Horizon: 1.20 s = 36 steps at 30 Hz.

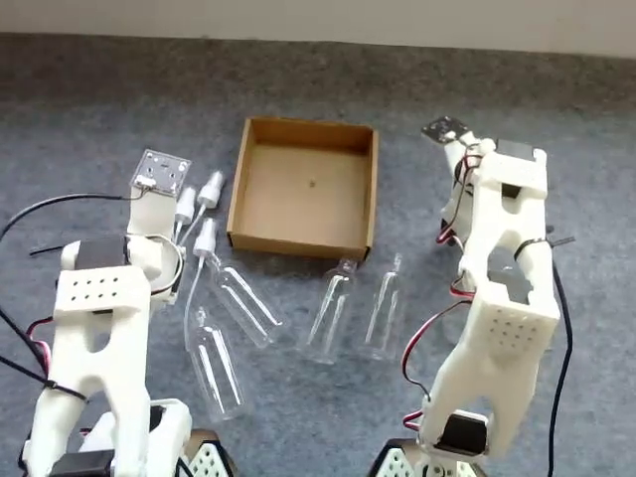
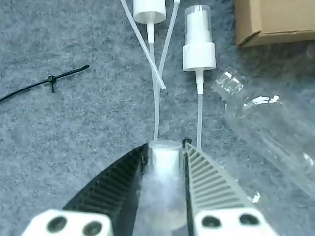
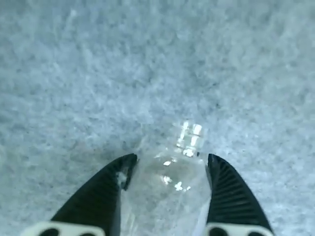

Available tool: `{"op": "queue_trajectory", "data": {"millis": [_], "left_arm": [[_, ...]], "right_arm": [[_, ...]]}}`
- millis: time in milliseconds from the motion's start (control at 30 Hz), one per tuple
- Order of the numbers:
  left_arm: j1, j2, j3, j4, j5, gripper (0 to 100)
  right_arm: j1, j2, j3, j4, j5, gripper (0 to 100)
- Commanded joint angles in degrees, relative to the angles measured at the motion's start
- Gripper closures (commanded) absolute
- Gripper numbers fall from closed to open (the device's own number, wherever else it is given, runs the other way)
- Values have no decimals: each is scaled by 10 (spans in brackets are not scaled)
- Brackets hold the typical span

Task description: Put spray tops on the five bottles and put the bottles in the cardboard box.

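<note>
left pincer point(image 2: 166, 147): lower left of the high view. I see it clamped on a clear-capped piece point(image 2: 165, 167); can't tell exactly which part that is.
spray tops point(image 1: 204, 238): three, loose on the grey surface point(image 1: 99, 109), left of centre, just beside the box's left wall.
loose bottles point(image 1: 243, 298): four, lying flat in a row, centre frame, below the box.
cardboard box point(image 1: 238, 189): upper centre, open side up.
right pincer point(image 3: 167, 164): upper right of the high view, gripping the held bottle point(image 3: 189, 135) by its shoulder, neck sticking out past the tips.
</note>
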Motion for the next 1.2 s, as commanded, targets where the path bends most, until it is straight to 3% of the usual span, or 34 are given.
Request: {"op": "queue_trajectory", "data": {"millis": [0, 200, 600, 800, 967, 1167], "left_arm": [[11, -22, -1, -14, 11, 947], [11, -22, 0, -11, 11, 947], [11, -22, 0, -11, 11, 947], [11, -22, 0, -11, 11, 947], [11, -22, 0, -11, 11, 947], [11, -22, 0, -11, 11, 947]], "right_arm": [[0, -30, -11, 15, -5, 857], [9, -40, -11, 22, -5, 738], [17, -55, -35, 55, -59, 736], [20, -157, -14, 61, -77, 736], [20, -226, 85, 4, -76, 736], [17, -196, 144, -55, -77, 733]]}}
